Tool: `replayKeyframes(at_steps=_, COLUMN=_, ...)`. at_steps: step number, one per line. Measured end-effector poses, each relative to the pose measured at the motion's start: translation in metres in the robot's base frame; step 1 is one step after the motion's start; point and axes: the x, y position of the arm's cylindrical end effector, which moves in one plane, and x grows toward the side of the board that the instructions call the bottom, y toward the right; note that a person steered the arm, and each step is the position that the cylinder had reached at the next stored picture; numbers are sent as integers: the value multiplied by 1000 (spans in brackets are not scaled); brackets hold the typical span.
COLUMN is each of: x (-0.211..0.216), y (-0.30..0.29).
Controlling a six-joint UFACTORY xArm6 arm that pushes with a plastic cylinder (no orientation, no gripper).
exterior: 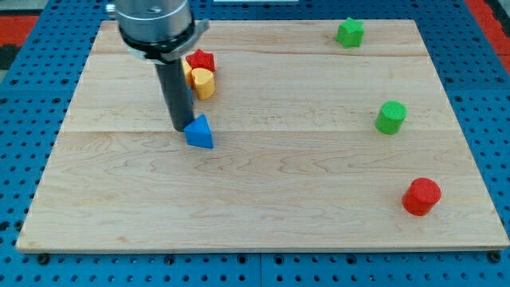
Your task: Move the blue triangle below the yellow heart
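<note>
Blue triangle point(200, 132) sits touching the tip point(181, 127) on its right, yellow heart point(202, 82) just beyond; rod only, no hand to open.

Pale wooden board point(263, 199) with faint grain, on a blue pegboard point(32, 96). Blue triangle point(199, 132), yellow heart point(202, 82), red star point(202, 60), possibly an orange piece behind the dark rod point(177, 100); green star point(349, 32), green cylinder point(390, 116), red cylinder point(421, 196).
</note>
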Motion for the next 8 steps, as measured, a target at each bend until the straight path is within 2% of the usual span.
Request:
replayKeyframes(at_steps=1, x=24, y=-54)
replayKeyframes(at_steps=2, x=62, y=-64)
replayKeyframes(at_steps=4, x=40, y=31)
replayKeyframes(at_steps=5, x=18, y=35)
replayKeyframes(at_steps=8, x=-5, y=35)
